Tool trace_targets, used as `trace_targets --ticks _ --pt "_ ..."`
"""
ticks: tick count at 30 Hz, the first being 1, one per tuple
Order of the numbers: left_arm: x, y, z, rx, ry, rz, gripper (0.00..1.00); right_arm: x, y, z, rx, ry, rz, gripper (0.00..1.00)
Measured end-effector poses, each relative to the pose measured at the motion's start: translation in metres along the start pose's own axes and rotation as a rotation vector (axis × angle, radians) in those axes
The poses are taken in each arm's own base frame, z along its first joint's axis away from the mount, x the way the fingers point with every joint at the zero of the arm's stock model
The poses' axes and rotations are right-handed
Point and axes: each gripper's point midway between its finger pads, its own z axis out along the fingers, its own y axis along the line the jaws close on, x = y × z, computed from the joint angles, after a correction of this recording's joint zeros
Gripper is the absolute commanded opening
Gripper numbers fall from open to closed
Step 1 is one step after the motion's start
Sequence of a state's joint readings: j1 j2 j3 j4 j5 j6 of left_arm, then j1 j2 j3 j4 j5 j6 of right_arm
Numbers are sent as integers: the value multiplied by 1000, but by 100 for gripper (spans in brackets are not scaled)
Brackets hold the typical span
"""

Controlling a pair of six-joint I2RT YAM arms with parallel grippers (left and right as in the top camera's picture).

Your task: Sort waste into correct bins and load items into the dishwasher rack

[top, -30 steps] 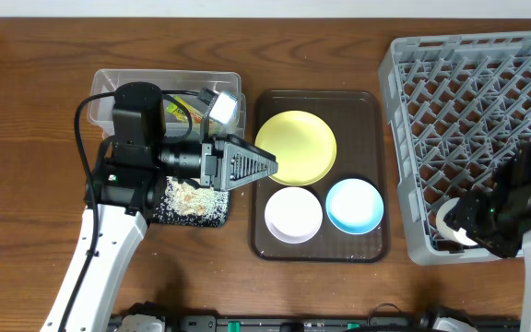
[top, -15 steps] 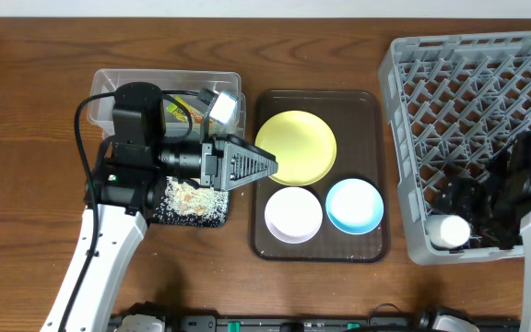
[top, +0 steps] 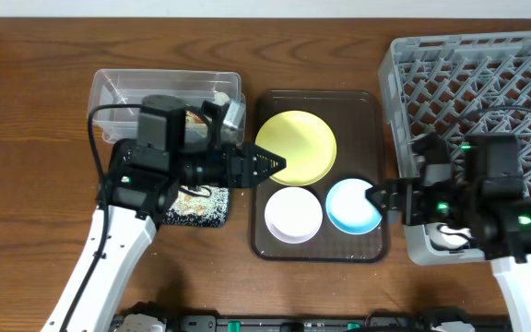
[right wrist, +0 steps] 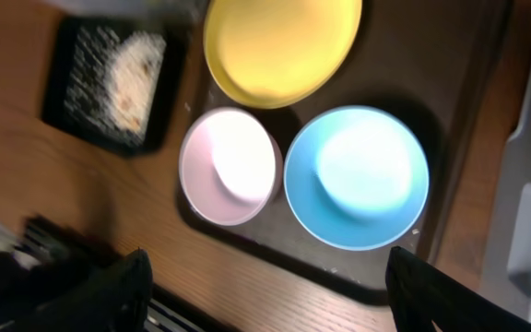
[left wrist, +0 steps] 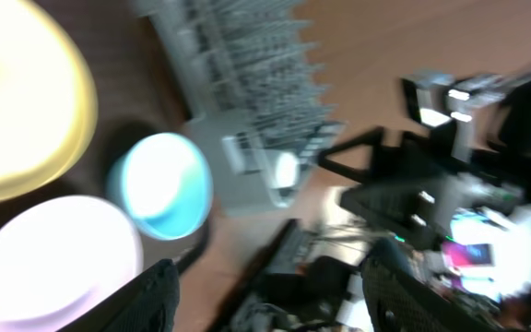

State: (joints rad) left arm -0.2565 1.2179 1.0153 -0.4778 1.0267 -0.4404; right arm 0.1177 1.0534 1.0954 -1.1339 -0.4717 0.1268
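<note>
The pale-yellow plate (top: 296, 146), white bowl (top: 293, 214) and light-blue bowl (top: 352, 205) sit on the brown serving tray (top: 319, 251). My left gripper (top: 267, 168) is open and empty over the plate's left edge; its wrist view is blurred and shows the blue bowl (left wrist: 159, 184) and white bowl (left wrist: 49, 267). My right gripper (top: 377, 196) is open and empty at the blue bowl's right rim; its wrist view shows the blue bowl (right wrist: 358, 175), white bowl (right wrist: 229, 166) and plate (right wrist: 279, 46). The grey rack (top: 487, 83) stands at the right.
The clear tub (top: 123, 92) stands at the back left, partly under my left arm. The black tray (right wrist: 113, 83) holds rice scraps. A white item (top: 443, 237) lies in the rack's front left corner, half hidden by my right arm.
My right arm has swung left out of the rack to the blue bowl, leaving the white item in the rack. My left arm has shifted a little right and turned.
</note>
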Motion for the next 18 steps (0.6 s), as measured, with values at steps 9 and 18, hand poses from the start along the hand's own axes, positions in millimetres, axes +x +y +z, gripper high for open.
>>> trace_targets --ticks 9,18 --pt "4 24 5 -156 -17 -4 63 5 -30 23 261 68 79 79" --pt "20 41 7 -261 23 -28 61 10 -52 44 352 159 147 77"
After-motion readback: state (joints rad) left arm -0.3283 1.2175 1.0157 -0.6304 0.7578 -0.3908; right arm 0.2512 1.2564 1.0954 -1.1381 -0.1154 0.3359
